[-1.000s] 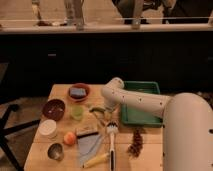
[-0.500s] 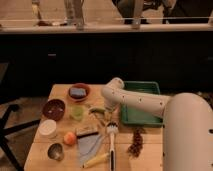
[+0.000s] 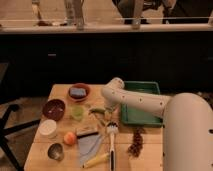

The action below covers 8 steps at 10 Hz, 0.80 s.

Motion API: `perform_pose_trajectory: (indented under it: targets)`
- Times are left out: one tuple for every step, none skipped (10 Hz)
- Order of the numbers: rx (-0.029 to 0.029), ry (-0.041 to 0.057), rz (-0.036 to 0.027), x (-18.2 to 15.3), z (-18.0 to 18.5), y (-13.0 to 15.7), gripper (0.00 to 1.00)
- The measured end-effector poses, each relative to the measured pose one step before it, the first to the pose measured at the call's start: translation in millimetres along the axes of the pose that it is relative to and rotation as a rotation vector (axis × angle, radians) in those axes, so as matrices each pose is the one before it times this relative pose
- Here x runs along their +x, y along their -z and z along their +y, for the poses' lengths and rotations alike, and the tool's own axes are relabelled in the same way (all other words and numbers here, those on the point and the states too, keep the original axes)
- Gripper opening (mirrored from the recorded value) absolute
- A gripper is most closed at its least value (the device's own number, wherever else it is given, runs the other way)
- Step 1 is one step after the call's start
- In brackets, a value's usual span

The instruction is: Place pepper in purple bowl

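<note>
Pepper [image 3: 96, 110], small, slender, curved and green, lies near the centre of the wooden tabletop [image 3: 59, 93]. The round dark purple bowl [image 3: 63, 106] sits well apart at the pepper's 9 o'clock. The pincer [image 3: 107, 116] hangs just beside the pepper at 4 o'clock; whether it is released or clenched cannot be told. Nothing has visibly shifted over the last second. Judgement: pickup not yet made, transfer pending.
</note>
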Motion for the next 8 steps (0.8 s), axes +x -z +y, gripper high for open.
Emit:
perform_pose_trajectory:
  targets:
    - [0.00044,-0.00194,0.00435,2.2,-0.69,1.09,0.0]
    - [-0.00029,-0.0007,0.00098,0.63,-0.12,-0.05,0.0]
    - [-0.0002,0.00009,0.00027,0.06,0.11,0.14,0.0]
    - [0.01619,-0.00198,-0.01411,-0.37,-2.49,3.16,0.0]
    - [0.01835,-0.0059,-0.03014,-4.77,-2.13,7.2,0.0]
    - [0.02076,0.00108,-0.03758,-7.17,-0.31,11.08,0.0]
    - [0.02651,0.01022,-0.04437,-8.86,0.93,14.84,0.0]
    - [0.01777,0.01159,-0.03126,-6.81,1.23,10.14,0.0]
